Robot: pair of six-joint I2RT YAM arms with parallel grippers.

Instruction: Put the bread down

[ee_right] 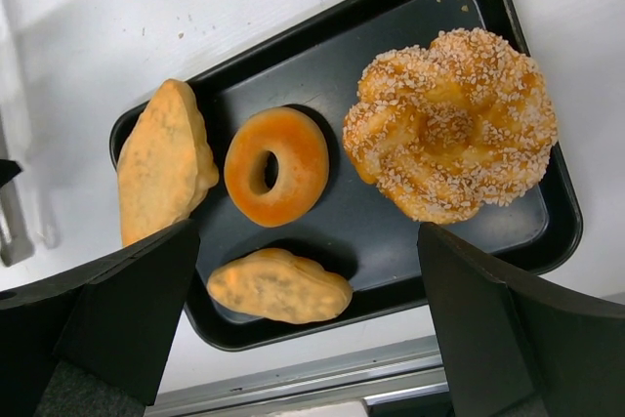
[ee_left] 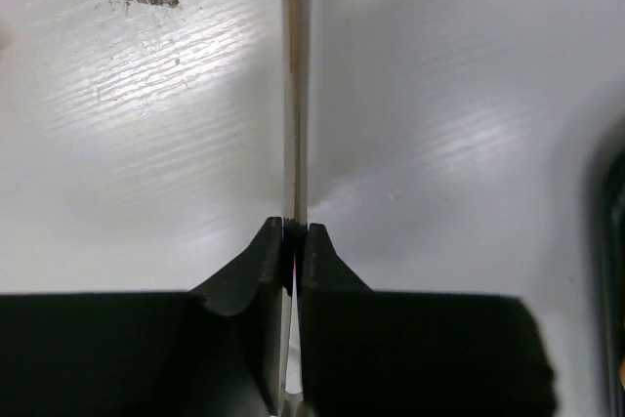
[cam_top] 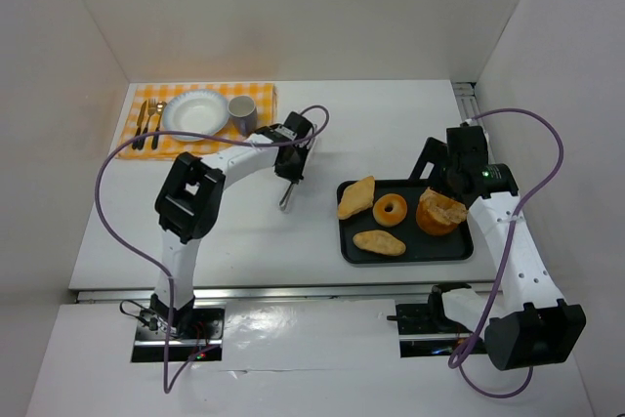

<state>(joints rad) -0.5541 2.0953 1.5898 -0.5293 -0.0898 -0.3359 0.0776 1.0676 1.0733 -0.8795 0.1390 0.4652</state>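
Left claw (ee_left: 295, 231) clamped tight on a thin metal tool (ee_left: 295, 95); the tool shows edge-on in the wrist view, its tip down by the table (cam_top: 391, 124) near centre, so what kind of tool it is can't be told. Right claw (ee_right: 308, 241) spread wide, gripping nothing, hanging over the black tray (cam_top: 405, 259) at 4 o'clock on the table. All the bread is in the tray: flat pastry (ee_right: 164, 163) at 9 o'clock, doughnut (ee_right: 276, 165) in the middle, sugared bun (ee_right: 451, 124) at 3 o'clock, oval roll (ee_right: 280, 285) at 6 o'clock, none of them touched by the fingers. Checkered placemat (cam_top: 264, 95) at 10 o'clock on the table, with plate (cam_top: 195, 111), cup (cam_top: 242, 114) and cutlery (cam_top: 148, 124) on it.
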